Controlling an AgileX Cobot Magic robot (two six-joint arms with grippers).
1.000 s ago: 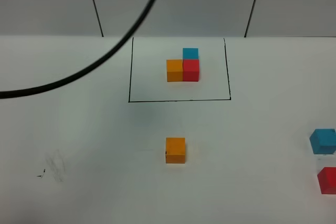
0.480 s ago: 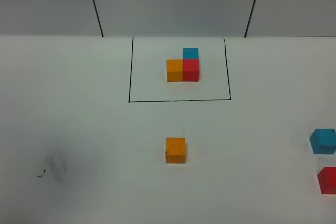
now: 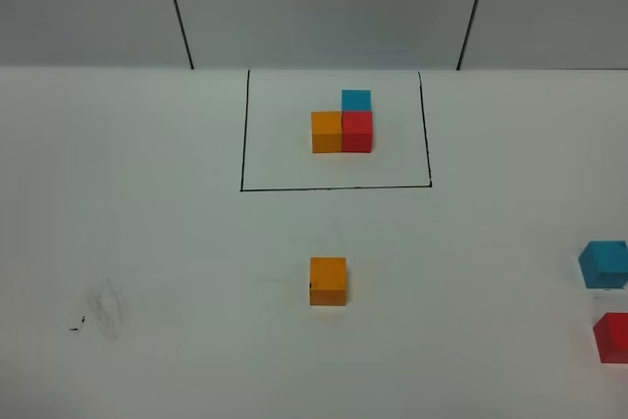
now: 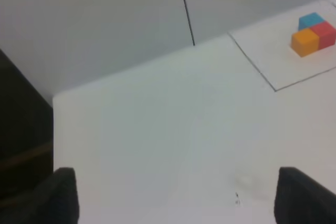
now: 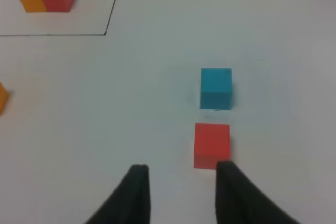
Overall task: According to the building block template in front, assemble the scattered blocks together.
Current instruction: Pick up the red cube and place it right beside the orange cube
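High view, template upper centre, orange block mid-frame, blue block and red block at right edge, wrist views alone show my left hand released, right hand clenched empty beside red block.

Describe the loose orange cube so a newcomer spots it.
Find the black square outline at the table's far middle. Just in front of it the loose orange cube stands alone; its orange twin sits inside, touching a red cube.
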